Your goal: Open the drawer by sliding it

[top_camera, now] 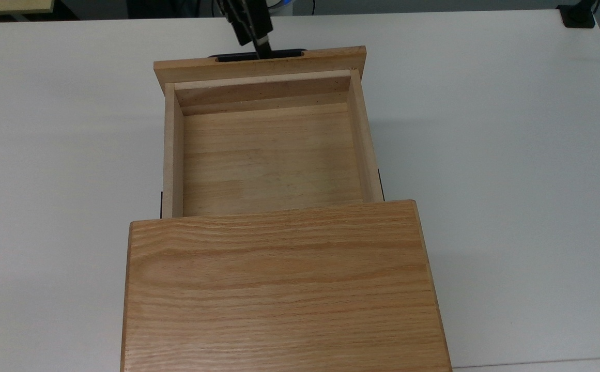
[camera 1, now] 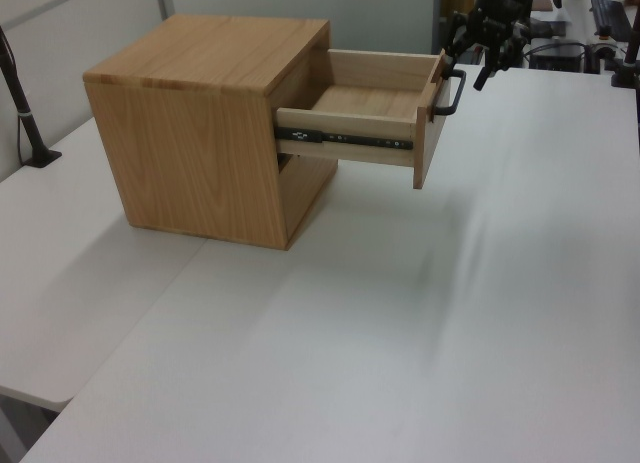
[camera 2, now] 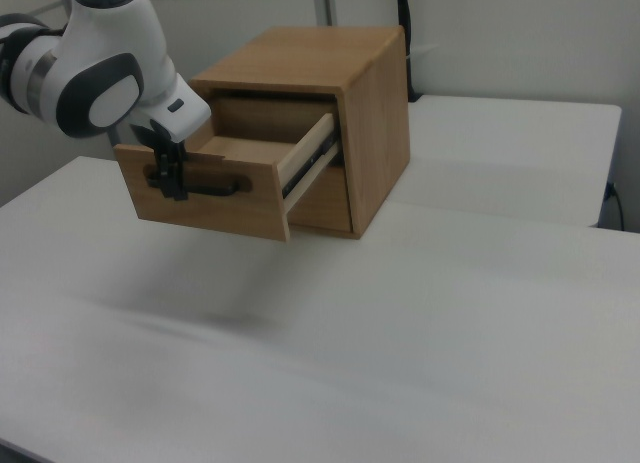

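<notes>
Oak drawer, slid well out of cabinet; no legible markings.
Gripper at black bar handle; finger spread indeterminable.

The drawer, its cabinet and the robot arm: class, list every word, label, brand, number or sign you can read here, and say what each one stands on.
Readable text: none.
Drawer, inside and front panel: bare wood, no label.
Cabinet top and sides: wood grain alone.
Black slide rail: small pale marks, too small to read.
Robot arm: a blue light on top, no legible lettering.
Pincer at the black bar handle: no markings legible.
</notes>
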